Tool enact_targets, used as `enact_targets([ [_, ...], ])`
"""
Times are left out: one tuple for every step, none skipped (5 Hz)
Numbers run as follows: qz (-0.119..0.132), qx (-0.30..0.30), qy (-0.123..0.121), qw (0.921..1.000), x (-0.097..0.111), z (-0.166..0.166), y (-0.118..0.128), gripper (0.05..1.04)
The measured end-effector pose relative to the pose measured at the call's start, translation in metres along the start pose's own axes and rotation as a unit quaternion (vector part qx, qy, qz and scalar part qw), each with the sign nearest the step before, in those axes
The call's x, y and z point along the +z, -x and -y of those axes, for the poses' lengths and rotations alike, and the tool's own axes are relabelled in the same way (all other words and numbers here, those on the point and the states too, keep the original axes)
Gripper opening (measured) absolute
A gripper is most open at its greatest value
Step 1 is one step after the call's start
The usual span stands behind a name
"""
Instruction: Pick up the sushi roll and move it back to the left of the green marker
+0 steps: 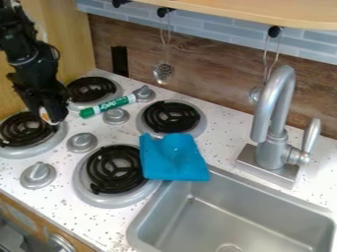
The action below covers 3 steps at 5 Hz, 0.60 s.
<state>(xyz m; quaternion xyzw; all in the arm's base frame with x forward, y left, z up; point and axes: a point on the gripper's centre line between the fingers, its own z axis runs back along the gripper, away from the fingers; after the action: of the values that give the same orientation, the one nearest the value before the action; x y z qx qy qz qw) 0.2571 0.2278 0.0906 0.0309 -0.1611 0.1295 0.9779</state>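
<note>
Green-and-white marker (pixel 109 106) among the stove knobs, with the black gripper (pixel 52 118) close by on its left-burner side.
The gripper hangs over the edge of the left burner (pixel 39 146), a white-and-orange patch (pixel 45 115) at its tip; whether it is open or closed, or holds anything, cannot be told. The marker lies aslant between the rear burner (pixel 112 99) and the round knob (pixel 116 116), its white end just beside the upper knob (pixel 143 92). A good grasp would likely come down from above with the gripper turned square across the barrel, near its middle, since a round barrel may roll if nudged. Knobs on both sides leave little room, so a narrow opening, a gentle squeeze and a straight lift before any sideways travel seem wisest.
</note>
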Motion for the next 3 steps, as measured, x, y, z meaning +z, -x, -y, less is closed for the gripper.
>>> enact_targets([
  [-0.004,-0.028,0.019,0.9994,-0.001,0.022,-0.007,0.573],
  [-0.007,-0.043,0.034,0.9985,-0.006,0.036,-0.011,0.573],
  [-0.033,-0.061,0.047,0.9965,-0.028,0.049,-0.019,0.573],
])
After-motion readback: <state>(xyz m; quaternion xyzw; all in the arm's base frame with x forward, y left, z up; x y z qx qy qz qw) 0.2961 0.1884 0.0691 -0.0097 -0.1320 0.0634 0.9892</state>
